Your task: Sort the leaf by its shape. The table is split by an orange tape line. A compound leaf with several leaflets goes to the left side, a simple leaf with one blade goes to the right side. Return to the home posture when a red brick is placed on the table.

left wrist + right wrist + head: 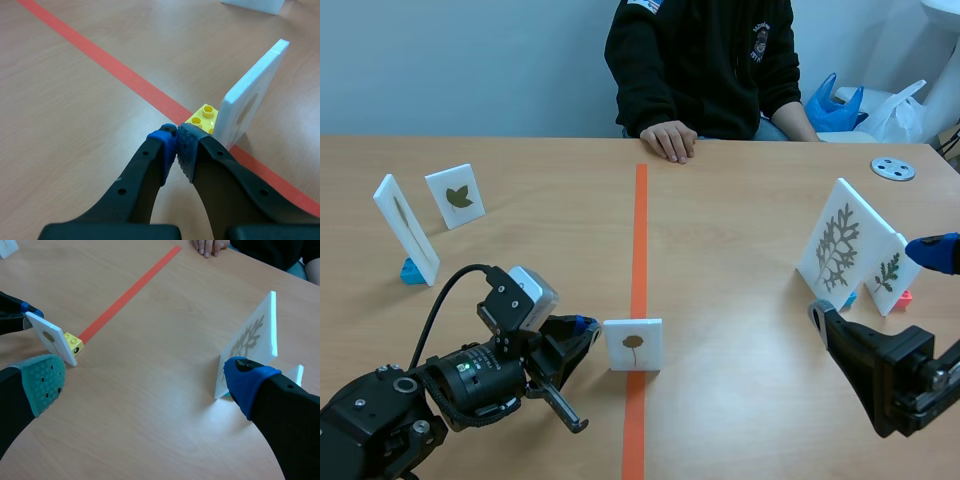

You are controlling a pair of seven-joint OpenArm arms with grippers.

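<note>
Leaf card: your leaf card (633, 345) stands upright right on the tape line (640, 230), at the near end, face toward the robot. You can see one small brown blade on a stalk.
Card base: a yellow brick (203, 119) sits at the foot of the card's back, also on the tape line.
Left gripper: your left gripper (176, 137) is pinched closed on nothing, with its blue pads (162, 142) meeting. It lies low on the bench (740, 330) just left of the tape line, tips right by the yellow brick. You cannot tell from these views whether they touch it.
Right gripper: your right gripper (145, 382) is spread wide and holds nothing, well right of the tape line.
Right of the tape line: a big card (837, 248) with a many-lobed leaf leans upright, and a small card (887, 273) with a feathery sprig stands just beside it.
Left of the tape line: a thin-leaf card (405, 228) stands on a blue brick (412, 271), with a dark-leaf card (455, 196) near it.
Far end of the tape line: a person's hand (669, 140) rests on the bench just right of it.
Far right of the tape line: a grey disc (893, 169) lies flat.
</note>
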